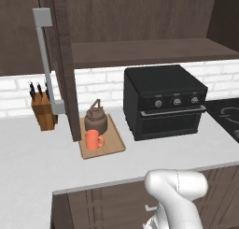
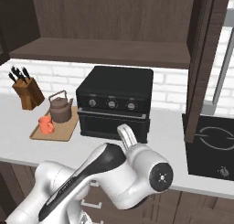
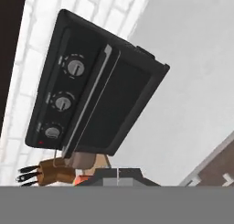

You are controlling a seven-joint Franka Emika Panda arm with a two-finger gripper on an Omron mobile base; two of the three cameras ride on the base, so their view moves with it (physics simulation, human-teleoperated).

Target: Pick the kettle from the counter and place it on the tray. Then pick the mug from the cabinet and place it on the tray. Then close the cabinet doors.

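The dark-brown kettle (image 1: pixel 96 118) (image 2: pixel 61 108) stands on the light-wood tray (image 1: pixel 114 144) (image 2: pixel 61 130), on the grey counter (image 1: pixel 42 158) left of the oven. The orange mug (image 1: pixel 93 140) (image 2: pixel 45 125) sits on the tray just in front of the kettle. The cabinet (image 1: pixel 140 50) (image 2: pixel 100 51) above has its shelf bare. One cabinet door (image 1: pixel 65 64) swings out edge-on at the left, the other (image 2: pixel 201 67) at the right. My gripper (image 3: pixel 118 176) is shut on nothing, held back from the counter and facing the oven.
A black toaster oven (image 1: pixel 163 102) (image 2: pixel 114 102) (image 3: pixel 91 99) stands mid-counter. A knife block (image 1: pixel 44 112) (image 2: pixel 27 93) stands left of the tray against the white brick wall. A black cooktop (image 2: pixel 212 145) lies at the right. Grey bar handles (image 1: pixel 44 60) (image 2: pixel 224 72) stick out from the doors.
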